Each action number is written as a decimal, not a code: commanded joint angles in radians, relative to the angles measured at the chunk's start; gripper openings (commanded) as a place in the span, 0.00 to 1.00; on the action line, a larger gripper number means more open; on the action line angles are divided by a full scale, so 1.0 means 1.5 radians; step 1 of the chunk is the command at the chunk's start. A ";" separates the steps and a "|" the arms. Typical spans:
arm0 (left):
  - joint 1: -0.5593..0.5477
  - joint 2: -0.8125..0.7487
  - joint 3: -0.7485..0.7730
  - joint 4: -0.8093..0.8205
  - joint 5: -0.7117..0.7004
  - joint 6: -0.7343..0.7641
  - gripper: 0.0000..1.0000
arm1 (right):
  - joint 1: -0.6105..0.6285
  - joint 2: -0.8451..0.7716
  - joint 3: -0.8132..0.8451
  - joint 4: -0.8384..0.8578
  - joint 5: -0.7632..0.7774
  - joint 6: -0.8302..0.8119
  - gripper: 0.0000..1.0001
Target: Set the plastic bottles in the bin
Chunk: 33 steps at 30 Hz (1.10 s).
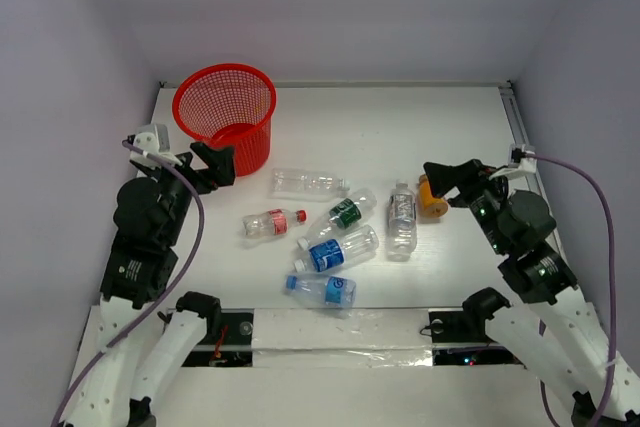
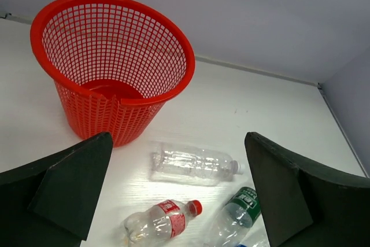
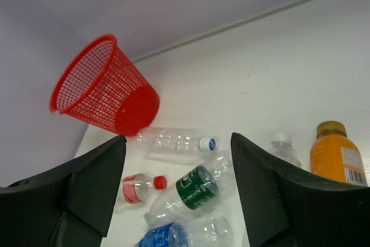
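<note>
left end effector: jaws spread wide; nothing between them and nothing touched; it hangs over the table just in front of the foot of the bin
left fingers: dark, one at each side of the wrist view; through the gap show the bin, the clear bottle, the red-label bottle and the green-label bottle, all farther off and apart from the pads
right end effector: jaws well apart; it holds nothing; it points in from the right side of the table toward the bottles
right fingers: the gap between them frames the green-label bottle and the clear bottle, both lying farther off
orange bottle: just beside the right end effector and outside its gap; whether a finger touches it I cannot tell
bin: upright at the far left of the table, mouth up
clear bottle: lying just right of the bin's foot
red-label bottle: lying nearer the arms than the clear bottle; red cap to the right
white-label bottle: lying just left of the orange bottle
large blue-label bottle: lying near the green-label bottle
small blue-label bottle: nearest the arms
bottles together: all seven are on the table, outside the bin
</note>
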 commanded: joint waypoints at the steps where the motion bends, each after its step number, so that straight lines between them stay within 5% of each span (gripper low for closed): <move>1: -0.003 -0.032 -0.034 0.011 0.020 0.012 0.99 | 0.005 0.048 0.061 -0.075 0.005 0.015 0.79; 4: -0.003 -0.052 -0.074 0.011 0.069 0.014 0.95 | 0.005 0.096 0.084 -0.110 -0.002 0.017 0.70; 6: -0.003 -0.067 -0.110 0.014 0.100 0.008 0.87 | 0.005 0.108 0.067 -0.098 0.027 0.029 0.41; 8: -0.003 -0.082 -0.137 0.028 0.122 -0.005 0.67 | -0.004 0.119 0.057 -0.080 0.041 0.043 0.08; 9: -0.003 -0.105 -0.160 0.036 0.139 -0.015 0.57 | -0.012 0.132 0.060 -0.085 0.034 0.043 0.03; 10: -0.003 -0.119 -0.168 0.056 0.155 -0.017 0.39 | -0.020 0.162 0.075 -0.093 0.039 0.042 0.00; 14: -0.015 -0.174 -0.196 0.074 0.181 -0.021 0.00 | -0.134 0.227 0.112 -0.137 0.058 0.017 0.00; 22: -0.110 -0.251 -0.208 0.057 0.130 -0.038 0.00 | -0.324 0.357 0.136 -0.172 -0.045 -0.060 0.00; 25: -0.126 -0.270 -0.209 0.053 0.116 -0.043 0.02 | -0.324 0.391 0.144 -0.185 -0.057 -0.068 0.26; 27: -0.143 -0.284 -0.209 0.052 0.109 -0.044 0.04 | -0.324 0.411 0.143 -0.186 -0.093 -0.090 0.69; 30: -0.158 -0.299 -0.210 0.049 0.098 -0.046 0.06 | -0.324 0.474 0.162 -0.205 -0.125 -0.118 0.86; 33: -0.173 -0.306 -0.211 0.049 0.094 -0.047 0.09 | -0.324 0.518 0.167 -0.205 -0.157 -0.130 0.87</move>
